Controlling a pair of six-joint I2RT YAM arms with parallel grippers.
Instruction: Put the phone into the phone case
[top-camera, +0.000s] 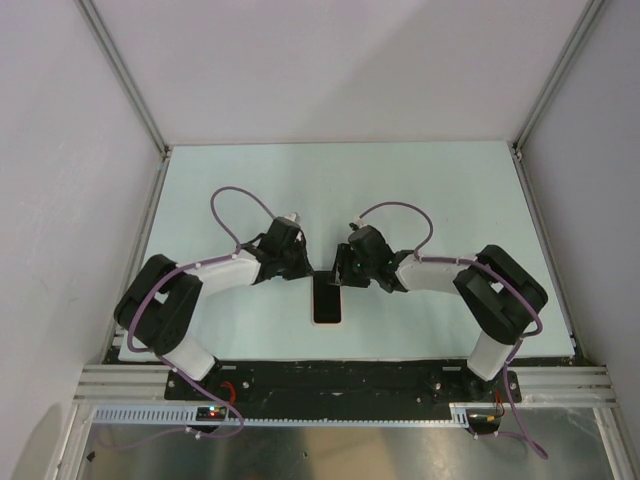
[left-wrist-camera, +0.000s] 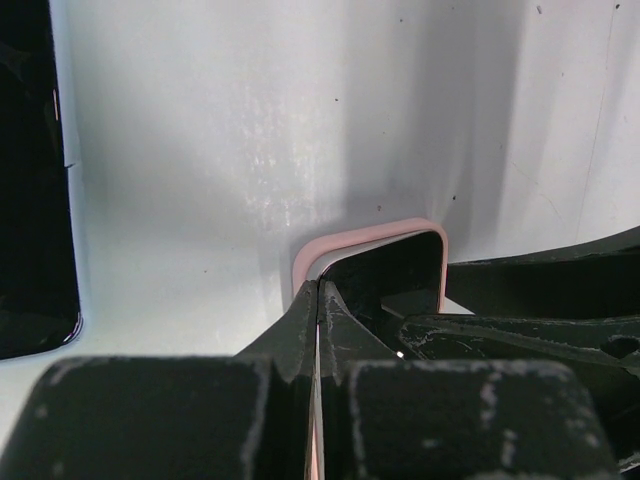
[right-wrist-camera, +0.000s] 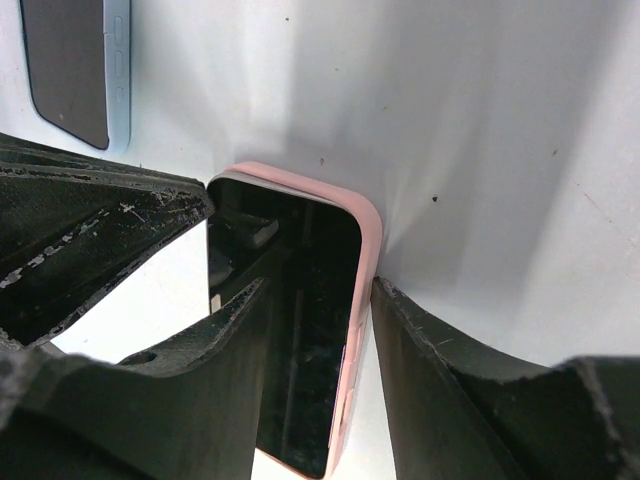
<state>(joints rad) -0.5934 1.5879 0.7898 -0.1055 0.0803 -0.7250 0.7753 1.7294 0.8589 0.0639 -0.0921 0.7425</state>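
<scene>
Phone case (right-wrist-camera: 367, 235) salmon-pink; table (top-camera: 420, 190) pale mint; arm cables (top-camera: 240, 194) purple.

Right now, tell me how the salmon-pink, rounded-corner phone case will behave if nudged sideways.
The phone case lies flat and low, so it should slide rather than tip. The smooth pale table likely lets it skid. Its thin rim probably flexes under pressure.

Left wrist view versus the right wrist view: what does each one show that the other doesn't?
Only the left wrist view shows the closed seam of the left gripper, its tips at the case rim. Only the right wrist view shows the right gripper with fingers apart, astride that rim, and the light blue edge of a spare slab. Both show the pink case around the phone, and that slab lying apart.
</scene>
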